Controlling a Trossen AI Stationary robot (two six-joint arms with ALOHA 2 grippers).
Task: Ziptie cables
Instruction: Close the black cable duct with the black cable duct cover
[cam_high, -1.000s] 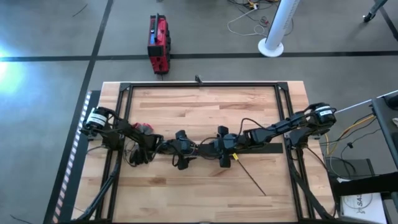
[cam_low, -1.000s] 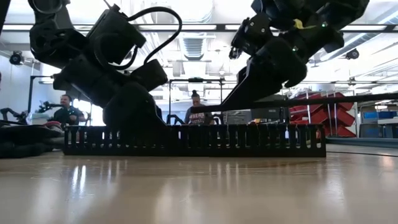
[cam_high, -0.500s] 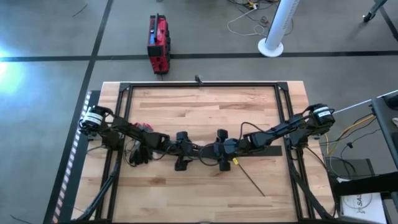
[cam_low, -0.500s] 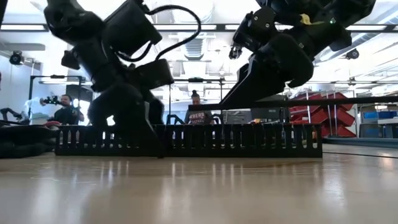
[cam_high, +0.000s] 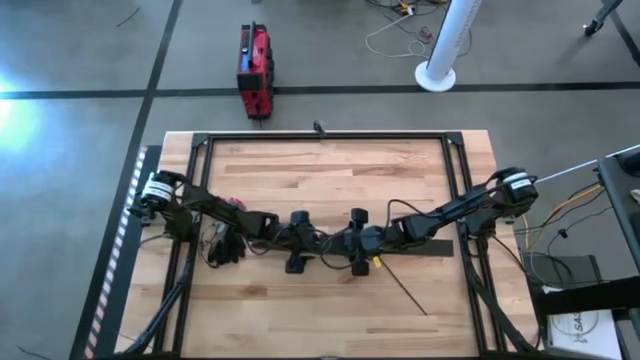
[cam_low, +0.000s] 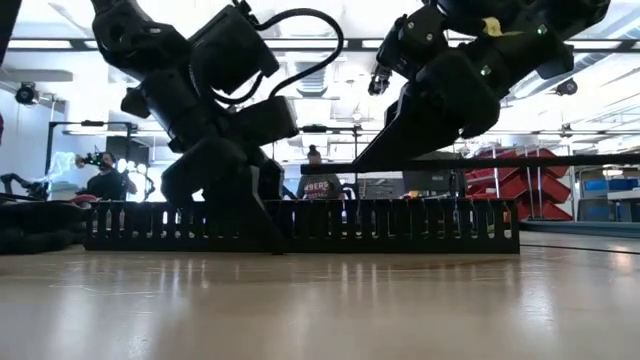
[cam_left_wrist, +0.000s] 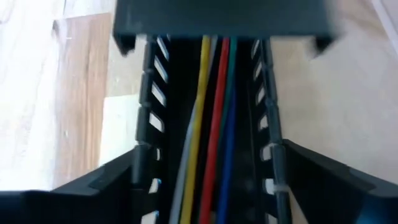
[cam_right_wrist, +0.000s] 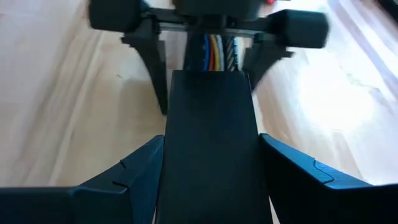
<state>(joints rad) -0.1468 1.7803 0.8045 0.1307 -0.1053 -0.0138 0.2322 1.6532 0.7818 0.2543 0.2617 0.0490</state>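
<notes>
Reaching in from the 9 o'clock edge of the worktop (cam_high: 330, 170), my left arm lies low and stretched toward the centre, its left gripper (cam_high: 297, 243) down over the slotted black duct (cam_low: 300, 225); from the 3 o'clock edge my right arm mirrors it, its right gripper (cam_high: 357, 245) just beside the other, the two facing each other along the duct. In the low view both arms slope down to the duct, the left one reaching past its top edge almost to the worktop. In the left wrist view my jaws stand apart, one on each outer wall of the duct, and the cables (cam_left_wrist: 208, 124), yellow, grey, red, green and blue, run inside the channel straight between them. In the right wrist view my jaws are also spread, flanking the solid duct cover (cam_right_wrist: 210, 143). A thin dark strip (cam_high: 405, 291), possibly the ziptie, is raised above the wood toward 5 o'clock
</notes>
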